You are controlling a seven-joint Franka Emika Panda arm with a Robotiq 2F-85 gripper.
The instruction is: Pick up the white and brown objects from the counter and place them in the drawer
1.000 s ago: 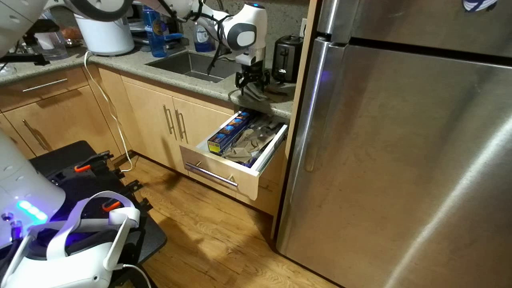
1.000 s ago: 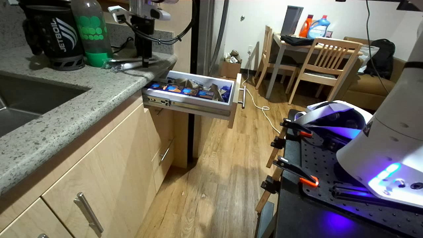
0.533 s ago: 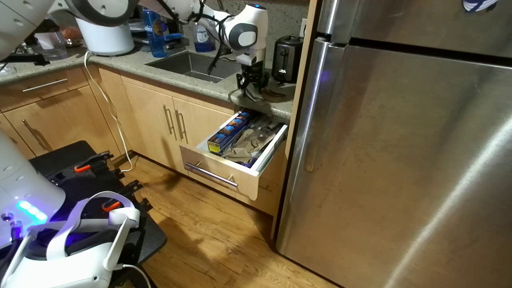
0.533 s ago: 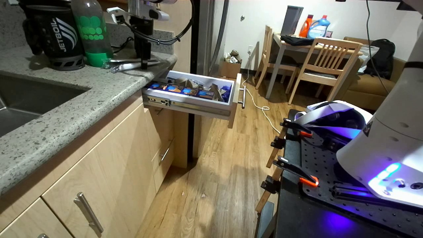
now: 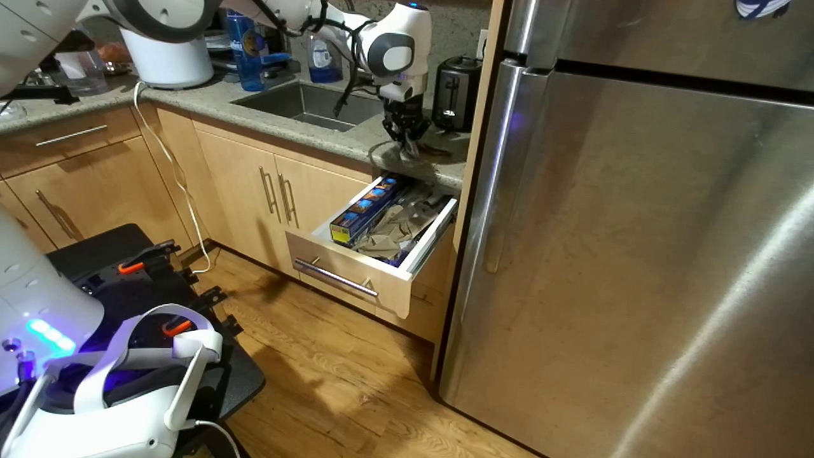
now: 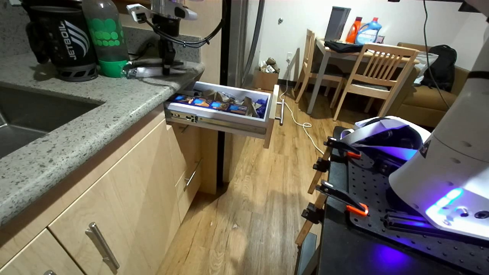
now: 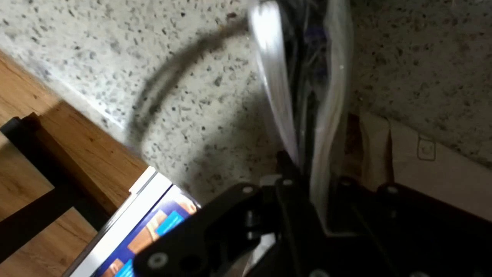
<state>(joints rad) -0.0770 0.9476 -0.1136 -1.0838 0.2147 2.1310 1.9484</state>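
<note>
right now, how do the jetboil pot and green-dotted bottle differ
The Jetboil pot is black; the green-dotted bottle looks see-through, with a green base. The pot looks broader and bears white lettering; the bottle is slimmer and bears dots. Both stand upright on the counter.

The gripper (image 7: 312, 173) holds a shiny white object (image 7: 277, 79) over the speckled counter (image 7: 203, 100); at right lies a brown object (image 7: 426, 169), at lower left the drawer (image 7: 132, 215).

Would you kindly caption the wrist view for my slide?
Jaws closed on a clear plastic packet, speckled counter behind, open drawer at lower left.
</note>
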